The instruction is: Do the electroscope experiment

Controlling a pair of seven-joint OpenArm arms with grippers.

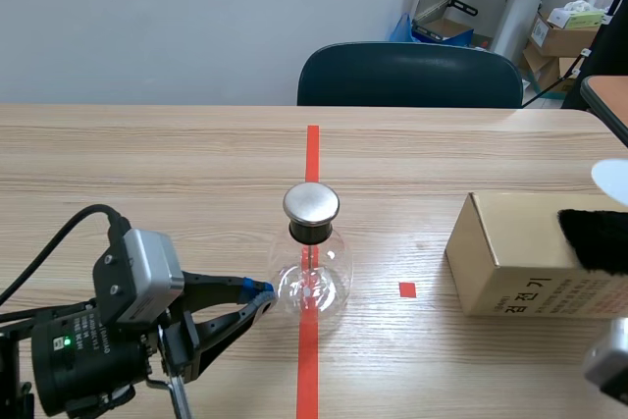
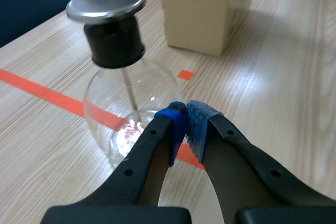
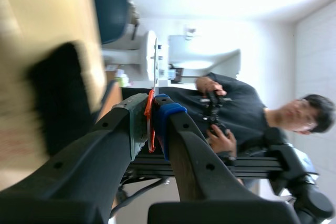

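Note:
The electroscope (image 1: 312,260), a clear glass flask with a black neck and a flat metal cap, stands on the red tape line; it also shows ahead of the fingers in the left wrist view (image 2: 116,72). My left gripper (image 1: 261,295) is shut on nothing, its blue pads (image 2: 178,121) close against the flask's lower side. My right gripper (image 3: 150,116) is shut on a thin white plate (image 3: 156,69) with an orange-red part between the pads. The plate's pale edge (image 1: 613,180) shows at the far right. A black furry cloth (image 1: 595,237) lies on the cardboard box (image 1: 510,252).
A dark chair (image 1: 410,76) stands behind the table's far edge. Boxes and equipment (image 1: 559,31) fill the back right corner. A person (image 3: 236,116) holding a controller appears past the right gripper. The right arm's grey wrist part (image 1: 608,360) sits low at the right.

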